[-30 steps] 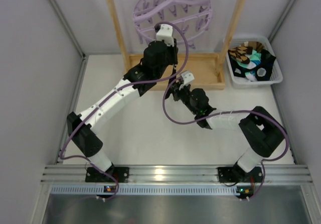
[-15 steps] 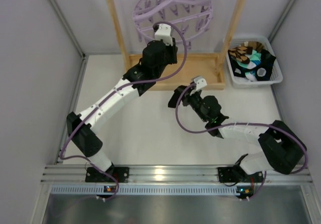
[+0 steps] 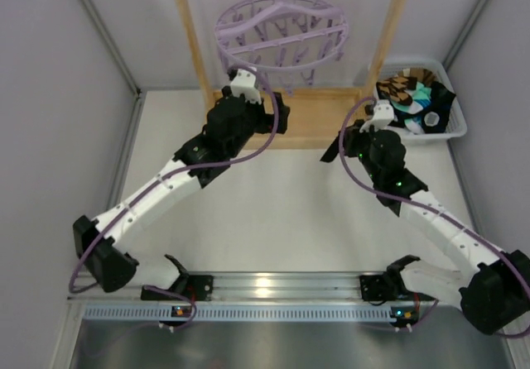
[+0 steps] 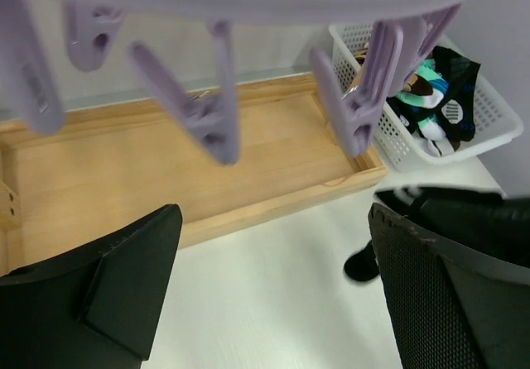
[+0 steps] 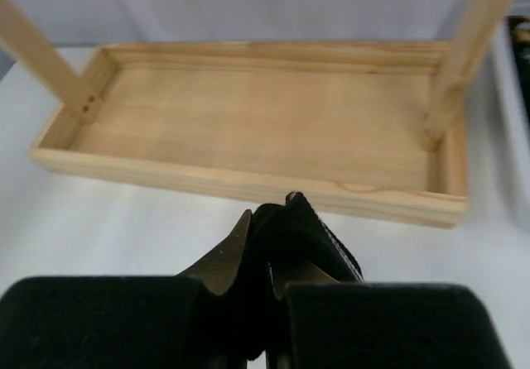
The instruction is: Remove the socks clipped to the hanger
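The lilac hanger (image 3: 281, 30) hangs from the wooden frame, and the pegs (image 4: 211, 121) that I can see hold nothing. My left gripper (image 3: 269, 104) is just below the ring's near side, wide open and empty (image 4: 273, 220). My right gripper (image 3: 352, 141) hovers between the wooden tray and the basket, shut on a black sock (image 5: 290, 228) bunched between its jaws (image 5: 277, 282). An end of that sock (image 4: 364, 265) dangles into the left wrist view. More socks (image 3: 414, 100), black and turquoise, lie in the white basket (image 3: 451, 125).
The wooden stand's tray (image 3: 323, 125) sits under the hanger, with uprights (image 3: 192, 46) on either side. The basket (image 4: 497, 133) stands at the back right, beside the tray. Grey walls close in left and right.
My left gripper has opened wide and drawn back a little to the left under the ring. My right arm has swung right towards the basket, carrying the black sock.
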### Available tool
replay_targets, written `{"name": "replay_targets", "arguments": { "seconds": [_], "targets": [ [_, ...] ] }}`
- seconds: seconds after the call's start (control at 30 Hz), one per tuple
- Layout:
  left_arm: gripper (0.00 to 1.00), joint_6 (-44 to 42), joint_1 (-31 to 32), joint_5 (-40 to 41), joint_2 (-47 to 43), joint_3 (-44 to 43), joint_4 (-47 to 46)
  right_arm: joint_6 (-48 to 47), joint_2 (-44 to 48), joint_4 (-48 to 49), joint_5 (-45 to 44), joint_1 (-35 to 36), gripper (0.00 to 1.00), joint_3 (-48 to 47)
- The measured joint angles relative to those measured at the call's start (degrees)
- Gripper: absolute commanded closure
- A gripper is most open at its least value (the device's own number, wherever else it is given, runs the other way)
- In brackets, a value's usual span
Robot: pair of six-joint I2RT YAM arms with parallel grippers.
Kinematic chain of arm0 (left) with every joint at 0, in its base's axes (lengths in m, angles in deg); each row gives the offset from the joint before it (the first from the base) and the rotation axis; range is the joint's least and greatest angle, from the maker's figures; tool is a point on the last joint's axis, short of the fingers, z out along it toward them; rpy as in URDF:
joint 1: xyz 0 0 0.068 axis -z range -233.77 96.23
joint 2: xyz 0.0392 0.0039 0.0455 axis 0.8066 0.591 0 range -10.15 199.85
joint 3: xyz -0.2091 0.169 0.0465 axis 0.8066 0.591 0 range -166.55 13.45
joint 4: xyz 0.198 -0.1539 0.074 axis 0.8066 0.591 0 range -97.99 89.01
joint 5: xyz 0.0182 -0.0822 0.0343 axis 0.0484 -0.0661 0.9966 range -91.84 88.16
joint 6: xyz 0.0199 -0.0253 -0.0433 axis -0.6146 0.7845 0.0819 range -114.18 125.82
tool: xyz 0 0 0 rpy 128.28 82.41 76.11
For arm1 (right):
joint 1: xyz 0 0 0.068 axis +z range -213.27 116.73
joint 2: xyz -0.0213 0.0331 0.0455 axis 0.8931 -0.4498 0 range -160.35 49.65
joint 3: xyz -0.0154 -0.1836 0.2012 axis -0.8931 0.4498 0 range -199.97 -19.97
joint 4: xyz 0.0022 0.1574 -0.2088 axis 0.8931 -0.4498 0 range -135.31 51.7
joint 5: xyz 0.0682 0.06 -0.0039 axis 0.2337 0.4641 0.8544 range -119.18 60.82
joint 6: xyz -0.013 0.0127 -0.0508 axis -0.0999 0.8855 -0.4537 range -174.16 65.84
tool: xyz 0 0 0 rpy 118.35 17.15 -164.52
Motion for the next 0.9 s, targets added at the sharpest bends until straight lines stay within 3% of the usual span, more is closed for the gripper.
{"name": "replay_targets", "arguments": {
  "seconds": [0.2, 0.47, 0.63, 0.9],
  "targets": [
    [0.02, 2.5, 0.0, 2.0, -15.1, 13.2, 0.8, 0.1, -2.2, -18.0, -1.4, -14.3, 1.0, -14.3],
    [0.02, 7.1, 0.0, 4.7, -26.5, 26.9, 9.0, -1.1, -16.8, -26.0, -4.9, -26.9, 1.0, -31.5],
    [0.02, 9.3, 0.0, 0.0, -31.0, 30.4, 16.8, -2.7, -36.4, -29.8, -6.4, -31.8, 1.0, -49.8],
    [0.02, 7.7, 0.0, -3.5, -42.0, 30.6, 28.1, -6.1, -74.7, -39.7, -6.5, -35.5, 0.96, -89.0]
  ]
}}
